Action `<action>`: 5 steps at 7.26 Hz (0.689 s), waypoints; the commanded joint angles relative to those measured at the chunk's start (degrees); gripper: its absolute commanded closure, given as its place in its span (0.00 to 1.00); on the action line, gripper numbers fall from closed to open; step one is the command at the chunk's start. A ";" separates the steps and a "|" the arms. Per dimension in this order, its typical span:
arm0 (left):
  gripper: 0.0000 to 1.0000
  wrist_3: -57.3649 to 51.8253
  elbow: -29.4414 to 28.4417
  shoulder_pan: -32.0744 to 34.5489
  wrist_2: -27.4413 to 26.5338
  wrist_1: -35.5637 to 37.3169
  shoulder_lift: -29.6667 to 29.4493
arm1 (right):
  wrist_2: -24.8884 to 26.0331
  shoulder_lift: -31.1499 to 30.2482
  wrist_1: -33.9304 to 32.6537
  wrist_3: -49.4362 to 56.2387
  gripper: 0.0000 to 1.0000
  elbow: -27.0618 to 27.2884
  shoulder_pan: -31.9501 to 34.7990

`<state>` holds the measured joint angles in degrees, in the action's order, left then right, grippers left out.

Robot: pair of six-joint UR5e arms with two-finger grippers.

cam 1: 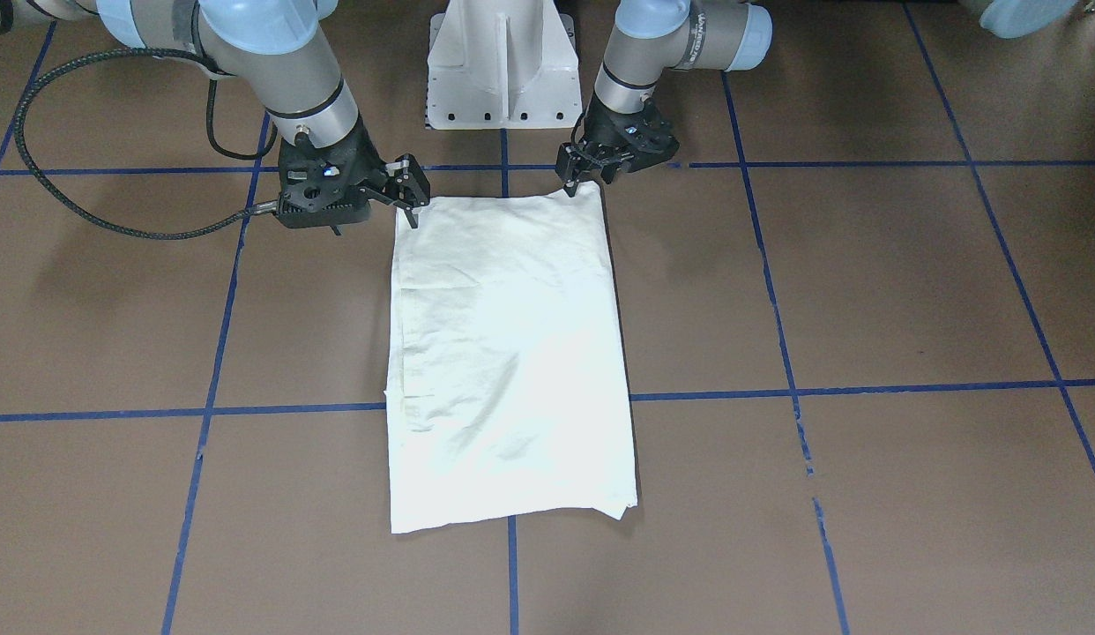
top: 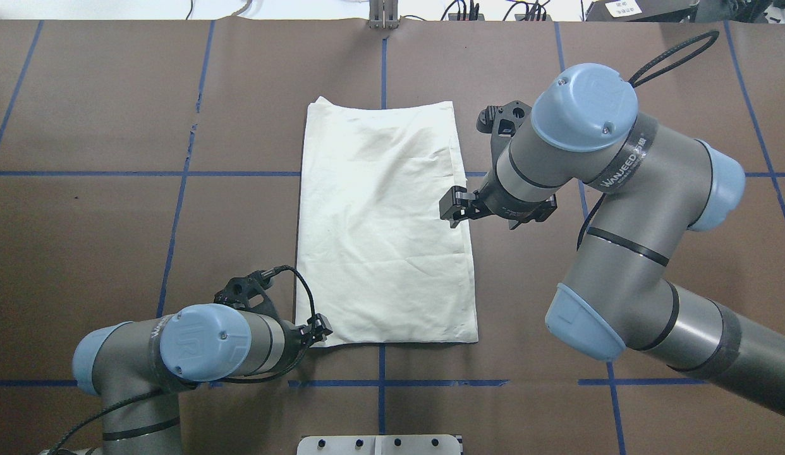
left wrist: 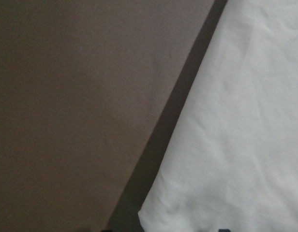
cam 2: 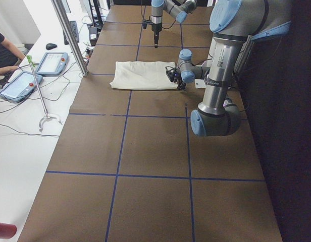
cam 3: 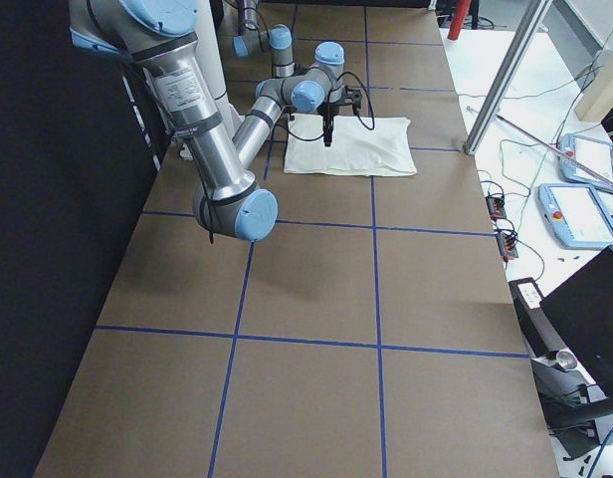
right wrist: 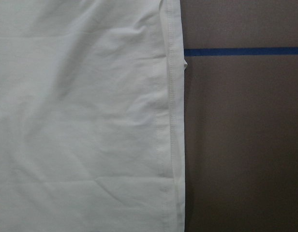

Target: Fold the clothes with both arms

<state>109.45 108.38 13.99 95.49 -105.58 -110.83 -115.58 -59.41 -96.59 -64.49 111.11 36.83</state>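
The cream-white shirt (cam 1: 508, 353) lies flat on the brown table, folded into a long rectangle with a plain side up (top: 383, 227); the print is hidden. My left gripper (cam 1: 590, 176) is low at the shirt's near corner on my left (top: 321, 332) and looks open, with the corner lying flat between its tips (left wrist: 154, 212). My right gripper (cam 1: 413, 196) hangs raised above the shirt's right edge (top: 452, 210), open and empty. The right wrist view shows the hemmed edge (right wrist: 171, 116) from above.
The white pedestal base (cam 1: 502, 70) stands just behind the shirt's near edge. The right arm's black cable (cam 1: 71, 203) loops over the table. Blue tape lines (top: 177, 208) grid the brown surface. Teach pendants (cam 2: 49, 63) and a metal post (cam 2: 69, 35) stand past the far edge.
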 commanded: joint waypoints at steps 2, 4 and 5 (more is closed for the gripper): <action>0.36 -0.11 -0.19 0.07 -0.30 0.46 -0.26 | 0.00 -0.18 0.00 0.07 0.00 -0.01 0.00; 0.44 -0.11 -0.36 0.07 -0.30 0.46 -0.35 | 0.00 -0.18 0.00 0.07 0.00 -0.01 0.09; 0.48 -0.20 -0.36 0.07 -0.39 0.46 -0.35 | 0.00 -0.26 0.00 0.07 0.00 -0.01 0.09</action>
<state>109.31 108.08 14.07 95.16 -105.12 -111.14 -115.58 -59.61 -96.59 -64.42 111.09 36.90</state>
